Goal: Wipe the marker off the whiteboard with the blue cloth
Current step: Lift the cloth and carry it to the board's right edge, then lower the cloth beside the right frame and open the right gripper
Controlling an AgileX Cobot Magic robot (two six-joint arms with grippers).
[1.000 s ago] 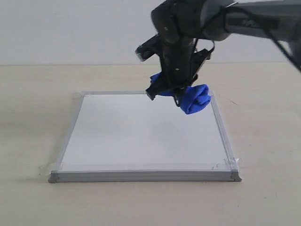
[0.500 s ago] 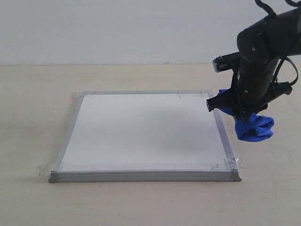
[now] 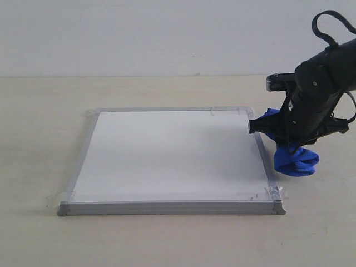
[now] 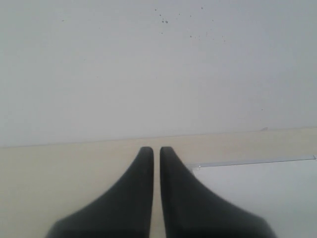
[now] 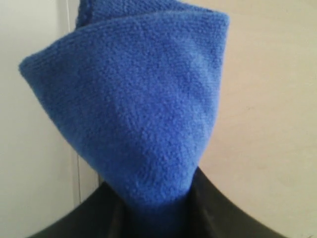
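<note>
The whiteboard [image 3: 167,156] lies flat on the table, and its surface looks plain white with no marker line showing. My right gripper [image 3: 287,147] is beside the board's right edge and shut on the blue cloth [image 3: 295,161]. The cloth hangs bunched below the gripper, with its low end at or just above the tabletop. In the right wrist view the cloth [image 5: 138,99] fills the space between the right gripper's [image 5: 158,215] jaws, with the board's frame [image 5: 77,178] beside it. My left gripper [image 4: 156,151] is shut on nothing, well above the table. It is outside the exterior view.
The beige tabletop [image 3: 44,111] surrounds the board, with a pale wall [image 3: 111,33] behind. Clear tape [image 3: 273,192] sits at the board's near right corner. The right arm's black cable [image 3: 328,30] loops above the wrist.
The right arm carried the cloth from over the board's far right corner rightward, off the board, and lower, to beside the right edge. The board stayed put.
</note>
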